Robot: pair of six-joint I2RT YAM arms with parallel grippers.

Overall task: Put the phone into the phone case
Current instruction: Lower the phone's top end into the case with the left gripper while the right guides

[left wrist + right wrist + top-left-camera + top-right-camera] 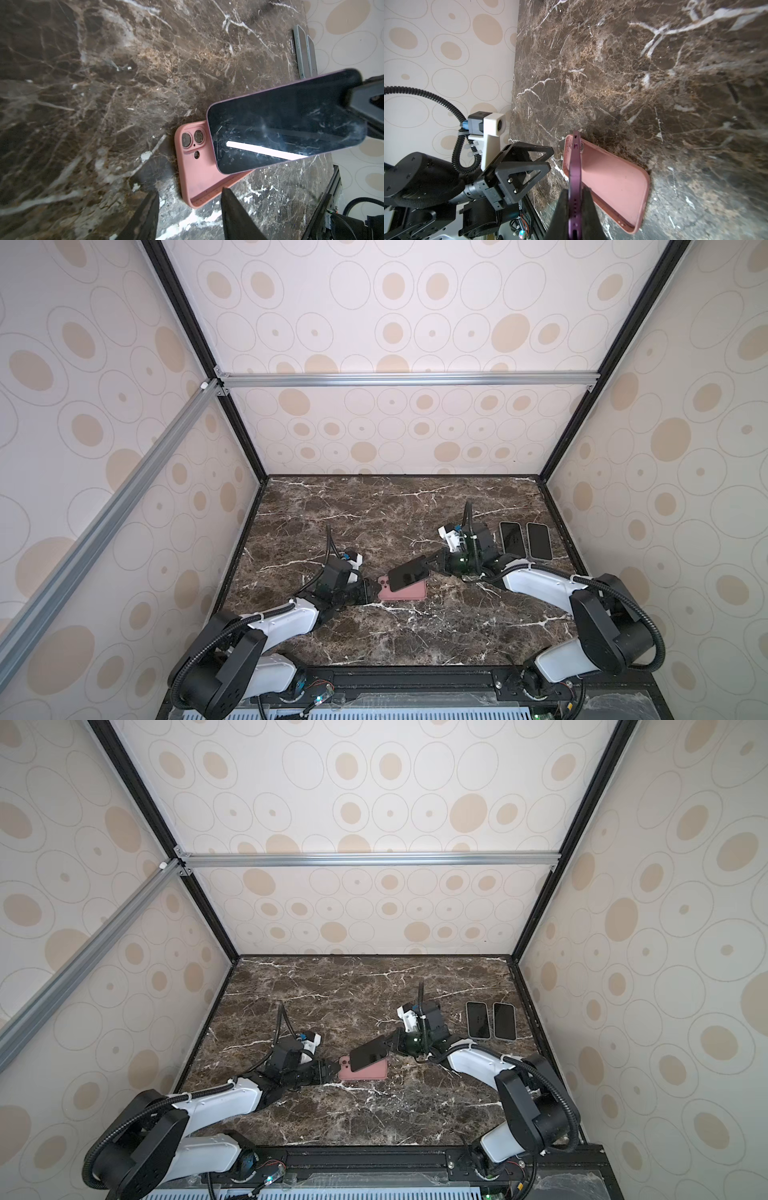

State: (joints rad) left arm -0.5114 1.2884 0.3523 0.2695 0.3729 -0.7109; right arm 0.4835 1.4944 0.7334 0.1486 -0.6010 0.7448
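A pink phone case (pixel 409 594) (pixel 370 1074) lies flat on the marble table, hollow side up, with its camera cutouts at the left end. The phone (pixel 409 572) (pixel 369 1052), dark-screened with a purple rim, hangs tilted over the case, its low end over the cutouts. My right gripper (pixel 430 562) (pixel 575 189) is shut on the phone's (pixel 575 162) raised end. My left gripper (pixel 376 591) (pixel 190 190) is open at the case's (pixel 197 170) left end. Its fingers are still short of the case, with a gap between them and the case rim.
Two dark phones (pixel 512 540) (pixel 539 541) lie side by side at the back right of the table. Patterned enclosure walls close in the left, back and right. A black rail (pixel 415 680) runs along the front edge.
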